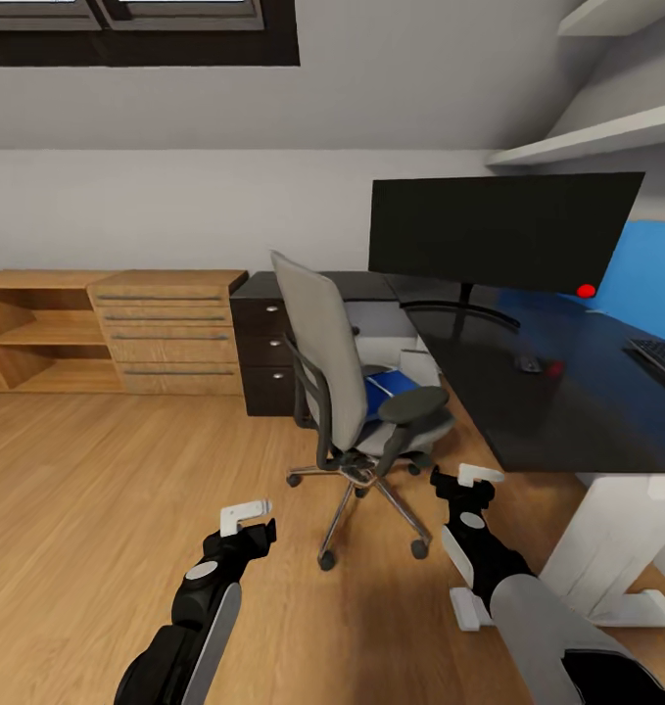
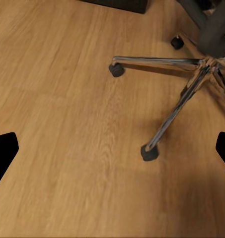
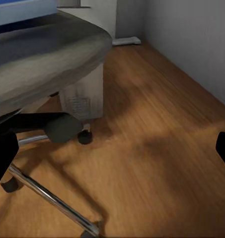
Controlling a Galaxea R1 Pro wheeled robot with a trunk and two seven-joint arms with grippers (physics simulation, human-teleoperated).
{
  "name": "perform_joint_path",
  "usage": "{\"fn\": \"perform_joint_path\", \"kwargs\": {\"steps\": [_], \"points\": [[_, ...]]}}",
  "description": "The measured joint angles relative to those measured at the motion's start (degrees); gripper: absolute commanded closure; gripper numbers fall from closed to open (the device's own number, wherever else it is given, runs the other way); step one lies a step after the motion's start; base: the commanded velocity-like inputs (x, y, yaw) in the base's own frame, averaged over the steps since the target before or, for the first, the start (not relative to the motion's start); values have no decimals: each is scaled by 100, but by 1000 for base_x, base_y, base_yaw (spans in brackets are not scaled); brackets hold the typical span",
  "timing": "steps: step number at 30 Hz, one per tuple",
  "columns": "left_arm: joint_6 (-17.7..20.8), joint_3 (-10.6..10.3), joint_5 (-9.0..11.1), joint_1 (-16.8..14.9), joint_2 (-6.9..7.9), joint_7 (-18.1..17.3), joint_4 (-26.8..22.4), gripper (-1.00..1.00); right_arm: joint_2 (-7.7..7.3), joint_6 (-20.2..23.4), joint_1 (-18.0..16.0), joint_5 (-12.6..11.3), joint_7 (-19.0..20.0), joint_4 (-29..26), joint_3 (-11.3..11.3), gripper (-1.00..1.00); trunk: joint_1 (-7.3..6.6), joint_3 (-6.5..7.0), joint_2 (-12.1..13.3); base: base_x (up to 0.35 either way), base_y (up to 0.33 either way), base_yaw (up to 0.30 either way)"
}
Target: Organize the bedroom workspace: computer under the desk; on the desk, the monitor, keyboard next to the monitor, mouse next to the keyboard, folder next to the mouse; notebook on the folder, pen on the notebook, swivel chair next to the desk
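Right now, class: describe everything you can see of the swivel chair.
The swivel chair has a pale grey upholstered back and seat, dark armrests with rounded pads, and a chrome star base on black casters. It stands upright on the wooden floor, beside the black desk, its back toward the camera and its seat facing the desk corner. The blue folder lies on its seat. Neither gripper touches it; both hover low in front of it.

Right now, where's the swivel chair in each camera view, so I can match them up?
Head view: swivel chair at centre, beside the desk.
Left wrist view: its chrome base and wheels toward the upper right.
Right wrist view: seat upper left, base leg below.
Shared landmark: the wooden floor.
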Motion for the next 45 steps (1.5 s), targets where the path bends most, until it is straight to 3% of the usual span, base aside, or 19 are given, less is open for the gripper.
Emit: {"fn": "perform_joint_path", "kwargs": {"steps": [12,20,26,36,45], "points": [[1,7,1,0,0,0,0,-100,-2,-78,0,-6,-9,190,-16,-100,0,0,0,274,-76,0],[1,8,1,0,6,0,0,-100,20,-205,0,22,-3,174,11,-100,1,0,0,85,-2,0],[7,8,1,0,8,0,0,-100,51,-706,0,11,-10,213,11,-100,2,0,0,52,0,0],[8,8,1,0,7,0,-1,-100,63,-755,0,2,-10,307,11,-100,2,0,0,3,0,13],[4,9,2,2,9,0,-2,-100,82,-766,-1,-5,-8,330,18,-100,2,0,0,0,0,212]]}}
